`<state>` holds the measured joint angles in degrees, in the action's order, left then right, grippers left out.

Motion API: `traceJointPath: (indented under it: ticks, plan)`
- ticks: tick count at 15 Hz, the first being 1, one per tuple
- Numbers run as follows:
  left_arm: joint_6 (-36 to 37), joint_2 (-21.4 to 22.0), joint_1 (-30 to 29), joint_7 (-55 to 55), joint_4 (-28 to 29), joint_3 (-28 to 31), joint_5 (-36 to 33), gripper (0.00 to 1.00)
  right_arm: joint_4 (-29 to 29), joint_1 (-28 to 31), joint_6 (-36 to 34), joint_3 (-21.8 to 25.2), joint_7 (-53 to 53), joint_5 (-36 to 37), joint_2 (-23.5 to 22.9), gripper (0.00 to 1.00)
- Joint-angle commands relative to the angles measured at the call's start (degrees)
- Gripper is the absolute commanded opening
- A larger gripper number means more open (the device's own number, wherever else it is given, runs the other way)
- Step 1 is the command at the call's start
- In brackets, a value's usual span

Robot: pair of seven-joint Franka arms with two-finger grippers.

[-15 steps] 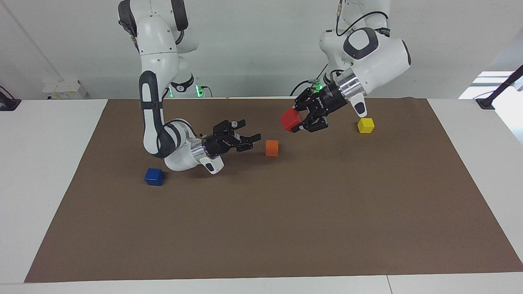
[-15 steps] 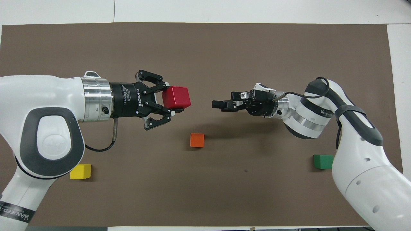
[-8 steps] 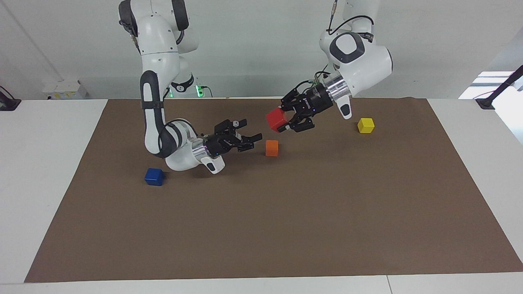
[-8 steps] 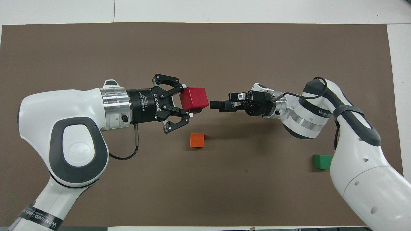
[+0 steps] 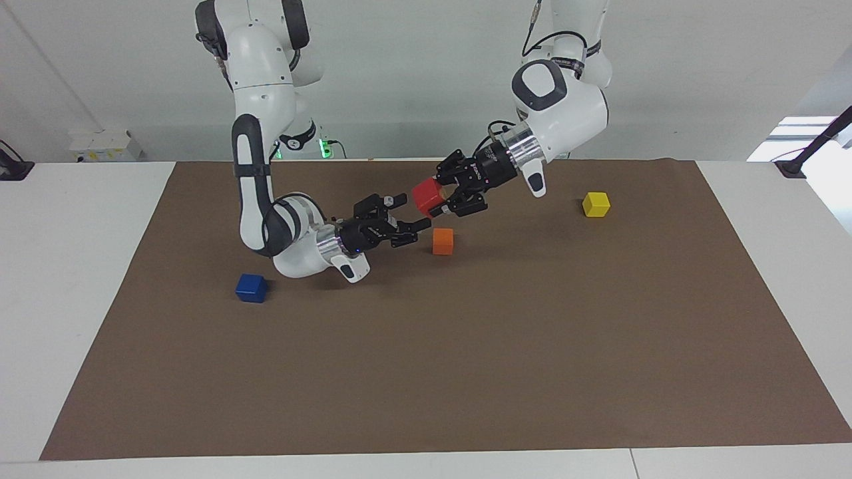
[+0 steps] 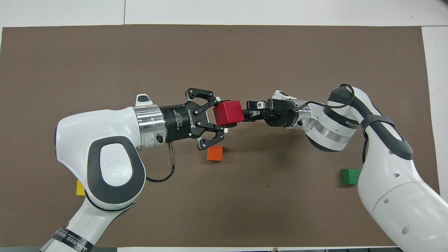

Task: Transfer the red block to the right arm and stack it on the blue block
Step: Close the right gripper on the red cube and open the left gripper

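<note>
My left gripper (image 5: 439, 201) (image 6: 224, 116) hangs over the middle of the brown mat, shut on the red block (image 5: 427, 196) (image 6: 229, 112). The right arm's gripper (image 5: 411, 213) (image 6: 246, 114) stands open, level with the block, its fingertips right at the block's free side. Whether they touch it I cannot tell. The blue block (image 5: 251, 288) rests on the mat toward the right arm's end, just beside that arm's elbow. It is hidden under the arm in the overhead view.
An orange cube (image 5: 442, 241) (image 6: 215, 153) lies on the mat (image 5: 466, 366) almost under the two grippers. A yellow cube (image 5: 596, 204) (image 6: 80, 188) sits toward the left arm's end, a green cube (image 6: 351, 176) by the right arm.
My left gripper has carried the red block toward the right arm's end until it meets the right gripper's open fingertips. The right gripper has edged slightly toward it.
</note>
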<state>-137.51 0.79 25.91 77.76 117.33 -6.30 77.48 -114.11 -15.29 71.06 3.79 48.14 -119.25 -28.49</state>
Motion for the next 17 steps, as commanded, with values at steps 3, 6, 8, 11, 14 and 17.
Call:
traceJointPath:
  ticks: [3, 6, 8, 11, 14, 17]
  plan:
    - [-4.0, -1.5, 3.4, -5.7, 0.4, 0.8, 5.8, 0.0, 1.1, -0.3, 0.8, 0.0, 1.4, -1.3, -0.8, 1.0]
    - [-5.0, -2.3, 4.2, -6.5, 0.1, 0.8, 6.6, 0.0, 1.1, -0.4, 0.9, 0.0, 1.6, -1.3, -0.8, 1.0]
    - [-5.0, -2.4, 4.2, -6.5, 0.1, 0.8, 6.6, 0.0, 1.1, -0.4, 1.6, 0.0, 1.6, -1.7, -0.8, 1.0]
    - [-4.9, -2.3, 4.1, -6.5, 0.0, 0.8, 6.6, 0.0, 1.2, -0.4, 1.8, 0.0, 1.6, -1.7, -0.7, 0.59]
    - [-4.8, -2.4, 4.1, -6.5, 0.0, 0.8, 6.6, 0.0, 1.2, -0.4, 3.5, 0.0, 1.2, -1.5, -0.3, 0.0]
    - [-4.8, -2.3, 4.0, -6.5, 0.0, 0.9, 6.6, 0.0, 1.2, -1.3, 5.9, 0.0, 1.3, -1.5, 0.0, 0.0]
